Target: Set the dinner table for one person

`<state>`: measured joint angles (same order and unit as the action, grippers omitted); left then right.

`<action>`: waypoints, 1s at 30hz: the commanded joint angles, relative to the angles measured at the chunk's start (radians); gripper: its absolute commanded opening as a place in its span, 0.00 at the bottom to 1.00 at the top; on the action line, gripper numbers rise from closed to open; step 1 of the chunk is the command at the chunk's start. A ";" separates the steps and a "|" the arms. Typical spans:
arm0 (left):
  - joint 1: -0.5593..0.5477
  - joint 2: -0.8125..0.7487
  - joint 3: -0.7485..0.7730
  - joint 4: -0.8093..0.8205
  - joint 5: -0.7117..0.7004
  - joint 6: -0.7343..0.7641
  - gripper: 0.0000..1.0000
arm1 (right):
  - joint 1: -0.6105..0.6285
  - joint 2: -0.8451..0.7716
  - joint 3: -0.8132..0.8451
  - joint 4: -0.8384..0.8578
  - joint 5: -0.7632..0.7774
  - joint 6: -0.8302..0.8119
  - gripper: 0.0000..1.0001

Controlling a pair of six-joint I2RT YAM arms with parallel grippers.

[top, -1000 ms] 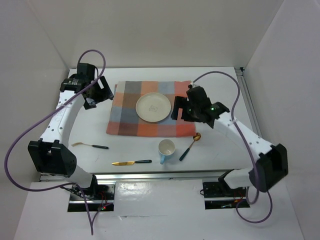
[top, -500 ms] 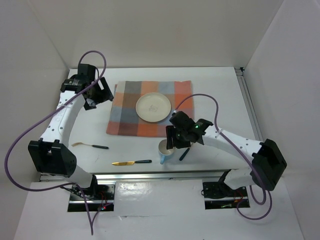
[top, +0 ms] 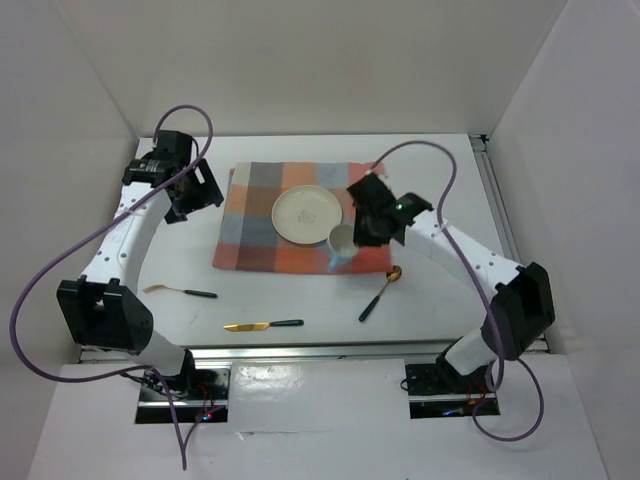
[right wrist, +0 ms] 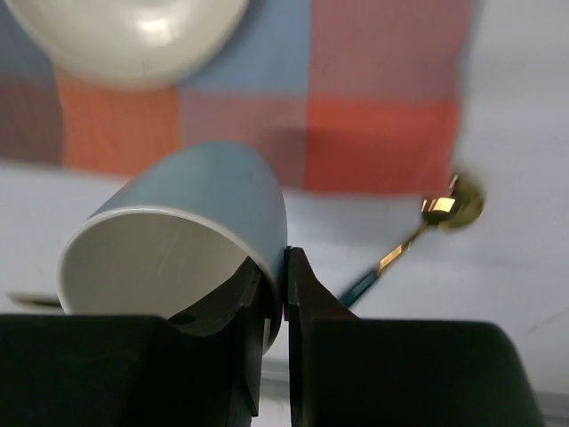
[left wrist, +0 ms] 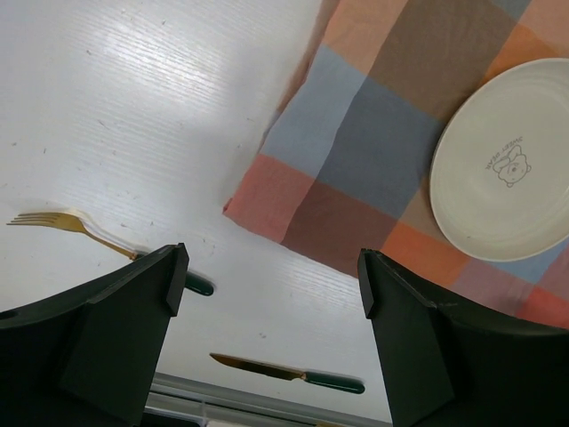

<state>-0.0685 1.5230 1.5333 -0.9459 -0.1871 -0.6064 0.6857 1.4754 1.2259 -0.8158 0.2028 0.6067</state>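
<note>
Grip on cup wall, right side

Fingers of the right gripper (right wrist: 284,271) clenched on the wall of a pale blue ceramic cup with a white inside (right wrist: 209,222), the wall pinched between them. Holds the cup tilted, mouth toward the wrist camera, over the near edge of the orange, blue and grey checked cloth mat (top: 255,215), just beside the round cream plate (top: 307,214) lying on that mat. Cannot tell whether the cup's base touches anything. Nearer the arm bases, a gold spoon with a dark handle (top: 380,292) on the large white dinner table (top: 300,295), spread under everything. At the left gripper (left wrist: 271,267), jaws spread wide, grasping nothing, off the mat's left edge. On the table's near left, a gold fork (top: 180,291) and a gold knife (top: 262,325), dark-handled, apart.
</note>
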 commanded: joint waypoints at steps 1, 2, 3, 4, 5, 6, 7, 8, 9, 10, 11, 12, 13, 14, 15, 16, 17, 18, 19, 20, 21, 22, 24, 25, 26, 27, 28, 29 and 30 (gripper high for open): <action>0.001 0.019 -0.031 -0.016 -0.018 -0.010 0.96 | -0.136 0.057 0.168 0.064 0.060 -0.042 0.00; 0.001 0.019 -0.059 -0.016 -0.018 -0.019 0.96 | -0.208 0.086 0.232 0.075 0.050 -0.042 0.00; 0.001 0.019 -0.073 -0.028 -0.018 -0.029 0.96 | -0.244 0.152 0.266 0.102 0.037 -0.042 0.00; 0.001 0.019 -0.090 -0.028 -0.009 -0.044 0.96 | -0.279 0.193 0.306 0.102 0.006 -0.053 0.00; 0.001 0.008 -0.123 -0.028 0.000 -0.044 0.96 | -0.334 0.236 0.398 0.112 -0.003 -0.053 0.00; 0.001 -0.003 -0.143 -0.028 0.009 -0.055 0.96 | -0.354 0.281 0.449 0.112 -0.003 -0.053 0.00; 0.001 -0.015 -0.165 -0.015 0.032 -0.067 0.96 | -0.370 0.377 0.502 0.112 -0.003 -0.053 0.00; 0.001 -0.041 -0.185 -0.004 0.041 -0.067 0.96 | -0.396 0.423 0.552 0.112 -0.014 -0.053 0.00; 0.001 -0.052 -0.218 -0.004 0.041 -0.084 0.96 | -0.406 0.468 0.646 0.125 -0.026 -0.053 0.00; 0.001 -0.063 -0.234 -0.004 0.052 -0.098 0.96 | -0.407 0.558 0.693 0.125 -0.026 -0.053 0.00; 0.001 -0.078 -0.260 -0.004 0.052 -0.098 0.96 | -0.419 0.601 0.799 0.115 -0.038 -0.053 0.00; 0.001 -0.078 -0.274 -0.004 0.052 -0.098 0.96 | -0.419 0.644 0.849 0.098 -0.028 -0.053 0.00; 0.001 -0.090 -0.285 0.007 0.052 -0.098 0.96 | -0.428 0.713 0.891 0.077 -0.028 -0.053 0.00; 0.001 -0.090 -0.294 0.007 0.052 -0.083 0.96 | -0.428 0.738 0.924 0.076 -0.028 -0.062 0.00; 0.001 -0.090 -0.305 0.007 0.052 -0.070 0.96 | -0.437 0.759 0.967 0.076 -0.042 -0.062 0.00; 0.015 -0.080 -0.305 -0.020 0.041 -0.070 0.96 | -0.437 0.789 0.968 0.096 -0.042 -0.062 0.00; 0.031 -0.070 -0.320 -0.021 0.041 -0.070 0.97 | -0.437 0.799 0.978 0.096 -0.042 -0.073 0.00; 0.045 -0.070 -0.335 -0.021 0.061 -0.070 0.97 | -0.446 0.812 0.978 0.107 -0.042 -0.073 0.00; 0.073 -0.070 -0.366 -0.021 0.072 -0.070 0.97 | -0.446 0.825 1.007 0.107 -0.042 -0.073 0.00; 0.085 -0.083 -0.383 -0.021 0.084 -0.070 0.97 | -0.446 0.851 1.021 0.087 -0.042 -0.073 0.00; 0.094 -0.083 -0.397 -0.008 0.084 -0.070 0.97 | -0.459 0.852 1.032 0.087 -0.042 -0.073 0.00; 0.104 -0.092 -0.419 -0.008 0.095 -0.081 0.97 | -0.459 0.862 1.032 0.087 -0.052 -0.073 0.00; 0.116 -0.092 -0.429 0.001 0.107 -0.091 0.97 | -0.468 0.862 1.023 0.115 -0.066 -0.073 0.06; 0.125 -0.083 -0.453 0.015 0.107 -0.092 0.99 | -0.468 0.862 1.012 0.124 -0.083 -0.085 0.15; 0.136 -0.083 -0.466 0.025 0.116 -0.092 1.00 | -0.468 0.862 1.012 0.138 -0.092 -0.096 0.35; 0.136 -0.074 -0.476 0.045 0.130 -0.104 1.00 | -0.468 0.862 1.012 0.138 -0.103 -0.096 0.44; 0.148 -0.064 -0.504 0.058 0.130 -0.104 1.00 | -0.468 0.862 1.012 0.148 -0.120 -0.105 0.51; 0.160 -0.064 -0.515 0.067 0.144 -0.118 1.00 | -0.468 0.852 1.002 0.161 -0.132 -0.105 0.58; 0.161 -0.055 -0.528 0.078 0.162 -0.128 1.00 | -0.468 0.852 1.001 0.161 -0.144 -0.116 0.68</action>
<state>0.0738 1.4647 1.0348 -0.9070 -0.0753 -0.6933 0.2241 2.3409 2.1918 -0.7242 0.1104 0.5190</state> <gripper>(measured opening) 0.999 0.632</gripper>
